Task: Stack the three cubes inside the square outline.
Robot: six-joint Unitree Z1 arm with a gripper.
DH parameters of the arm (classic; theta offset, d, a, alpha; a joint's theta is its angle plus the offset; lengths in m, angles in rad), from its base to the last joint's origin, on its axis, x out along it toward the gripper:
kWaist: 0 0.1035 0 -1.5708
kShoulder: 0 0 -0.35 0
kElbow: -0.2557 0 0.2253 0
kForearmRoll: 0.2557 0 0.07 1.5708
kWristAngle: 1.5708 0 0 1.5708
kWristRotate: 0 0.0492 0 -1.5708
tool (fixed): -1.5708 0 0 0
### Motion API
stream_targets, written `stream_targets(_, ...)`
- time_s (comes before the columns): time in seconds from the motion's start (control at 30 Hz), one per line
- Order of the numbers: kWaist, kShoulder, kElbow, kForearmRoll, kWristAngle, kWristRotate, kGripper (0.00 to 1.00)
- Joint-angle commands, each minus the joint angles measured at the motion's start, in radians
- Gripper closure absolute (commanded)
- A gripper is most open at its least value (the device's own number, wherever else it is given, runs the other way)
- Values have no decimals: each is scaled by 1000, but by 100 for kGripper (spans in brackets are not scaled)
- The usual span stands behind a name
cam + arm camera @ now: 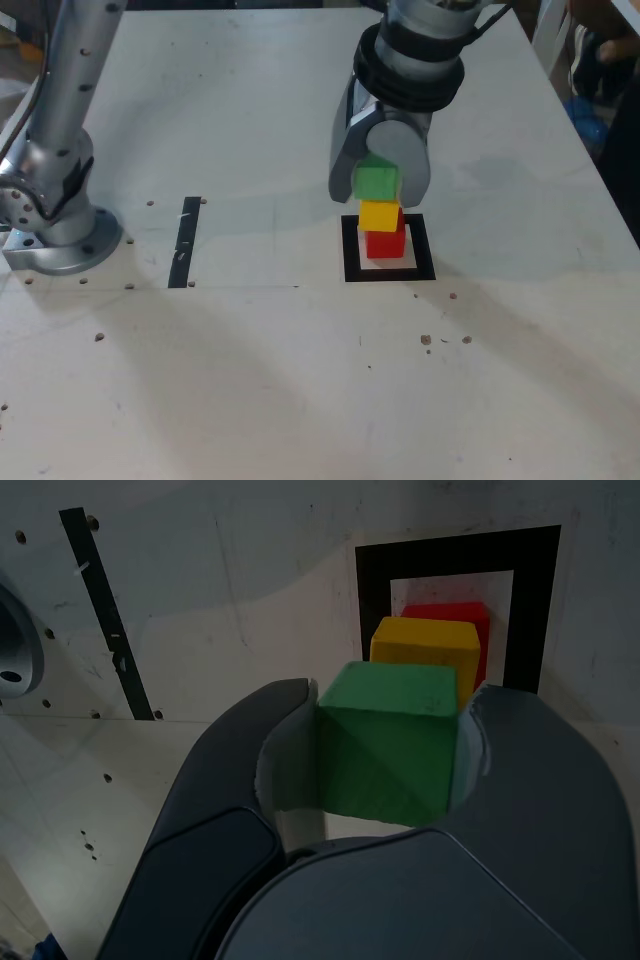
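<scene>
Now the green cube [376,183] sits clamped between the tool's [385,742] jaws, directly over the yellow cube [380,215], which rests on the red cube [384,243] inside the square outline [350,250]. Toward the tabletop's [300,380] edge at the exterior view's left lie a black tape strip [185,242] and the arm's base [55,235].

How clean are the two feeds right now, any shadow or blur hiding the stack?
Exterior view: even light, soft arm shadows on the table, stack sharp. Wrist view: the gripper looms dark and shaded, but the green cube and the square outline stay readable.
</scene>
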Motion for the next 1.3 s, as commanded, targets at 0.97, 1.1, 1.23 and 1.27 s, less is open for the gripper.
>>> stream_targets(0.97, -11, -179, 12, 24, 0, 14, 1)
stream_targets(1.1, -15, -322, 107, 20, 3, 14, 1)
stream_targets(1.23, -15, -468, 295, -11, 16, 18, 0)
stream_targets(1.27, -15, -497, 347, -25, 22, 20, 0)
